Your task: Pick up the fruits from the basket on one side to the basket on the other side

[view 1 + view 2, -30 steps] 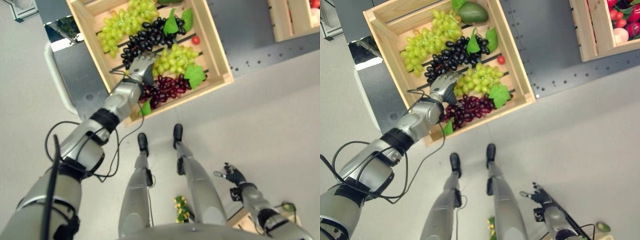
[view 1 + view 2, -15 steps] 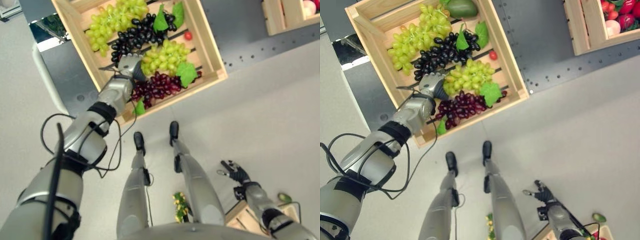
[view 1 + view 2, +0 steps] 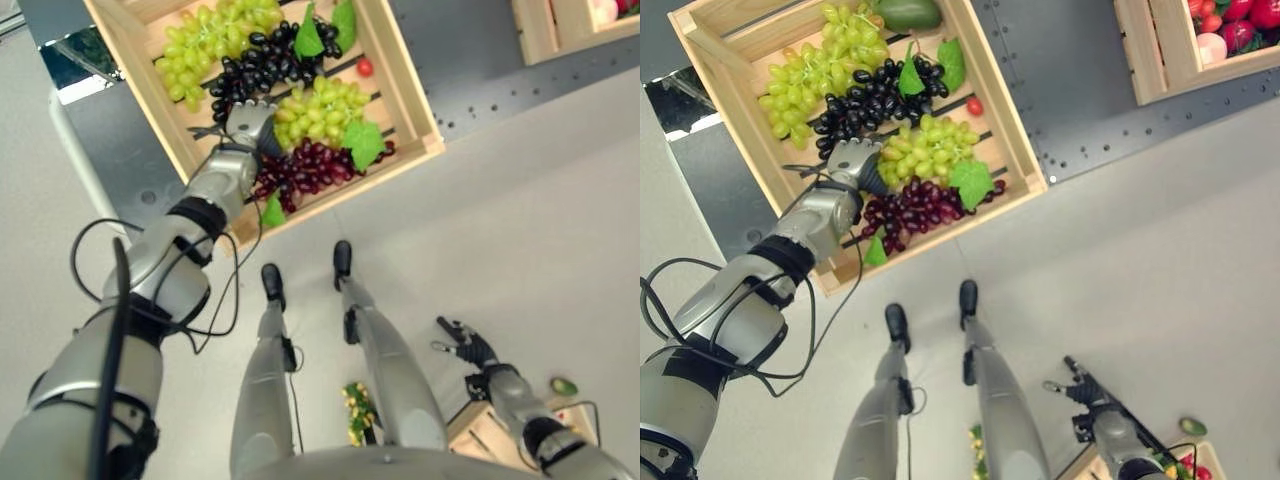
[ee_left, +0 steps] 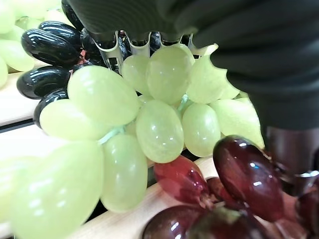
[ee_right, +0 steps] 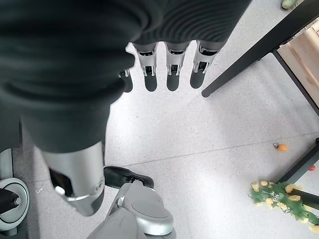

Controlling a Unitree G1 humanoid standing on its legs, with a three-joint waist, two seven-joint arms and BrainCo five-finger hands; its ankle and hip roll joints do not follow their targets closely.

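A wooden crate (image 3: 410,80) on a grey table holds two green grape bunches, a black bunch (image 3: 250,70) and a red bunch (image 3: 305,165). My left hand (image 3: 245,125) rests inside it at the left edge of the lower green grape bunch (image 3: 320,110). In the left wrist view those green grapes (image 4: 154,129) sit between the fingers (image 4: 113,50) and the thumb (image 4: 294,159), which stay open above the red grapes (image 4: 244,174). My right hand (image 3: 465,345) hangs low at the right over the floor, its fingers (image 5: 172,69) straight and holding nothing.
The crate also holds a small red tomato (image 3: 365,67) and a green fruit (image 3: 905,12). A second crate (image 3: 1160,50) of red fruit stands at the upper right. Another wooden crate (image 3: 480,435) sits on a black-legged stand by my right arm, near a yellow-flowered plant (image 3: 358,410).
The whole picture has shifted, so the camera moved. My left hand's fingers, stretched over the grapes a second ago, are still open at the green bunch. The right hand hangs as before.
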